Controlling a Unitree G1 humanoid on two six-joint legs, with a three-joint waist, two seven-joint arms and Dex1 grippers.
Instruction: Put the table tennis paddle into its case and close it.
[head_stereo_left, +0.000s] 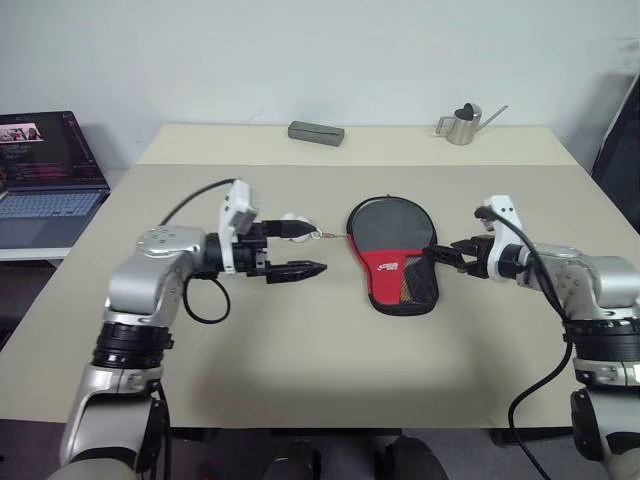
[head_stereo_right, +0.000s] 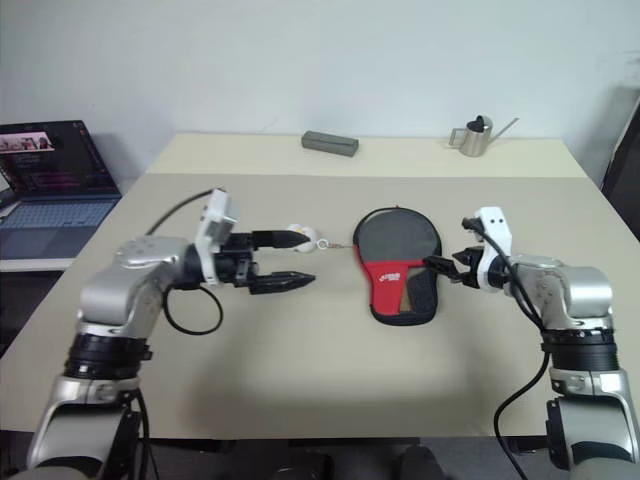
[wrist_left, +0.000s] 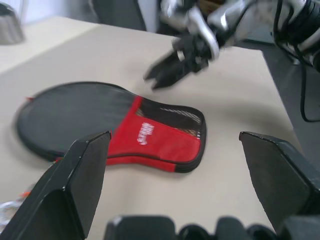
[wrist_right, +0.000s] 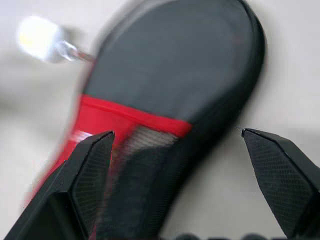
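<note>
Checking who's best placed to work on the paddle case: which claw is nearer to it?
Right. The right claw sits open at the edge of the case, by its mesh handle end. The left claw, also open, hangs off the case's opposite side, across a gap of table.

Even, soft indoor light falls on the table (head_stereo_left: 300, 380), leaving faint shadows and no glare. Both wrist views are smeared, probably by motion: the case (wrist_right: 165, 90) looks soft and the right gripper (wrist_left: 172, 70) is streaked.
</note>
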